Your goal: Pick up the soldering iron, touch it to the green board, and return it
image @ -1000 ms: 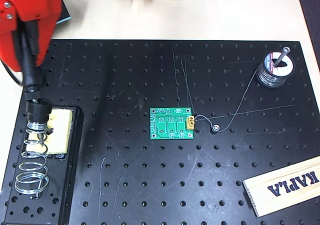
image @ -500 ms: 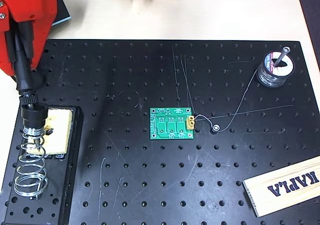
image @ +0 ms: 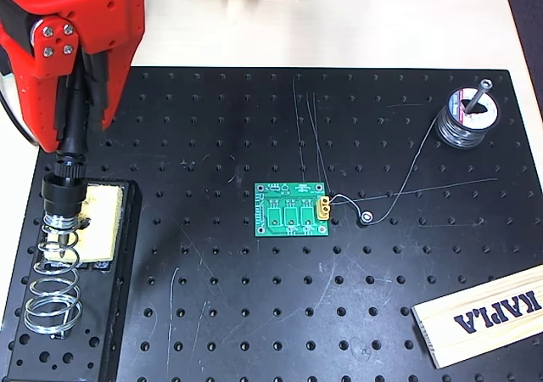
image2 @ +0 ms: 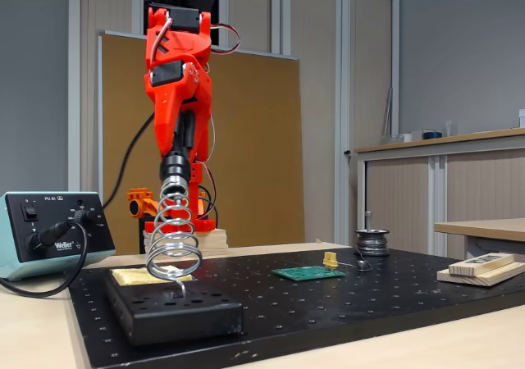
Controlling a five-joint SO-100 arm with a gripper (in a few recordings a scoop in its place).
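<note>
Red arm upright at the black perforated plate's (image: 254, 314) left end, wrist pointing down. Red two-finger gripper (image: 75, 115) (image2: 182, 143) closed around the slim black soldering iron handle (image: 72, 140) (image2: 174, 166); its collar sits atop the coiled silver spring holder (image: 51, 272) (image2: 174, 242). Small green circuit board (image: 293, 210) (image2: 308, 272) lies mid-plate, well apart.
</note>
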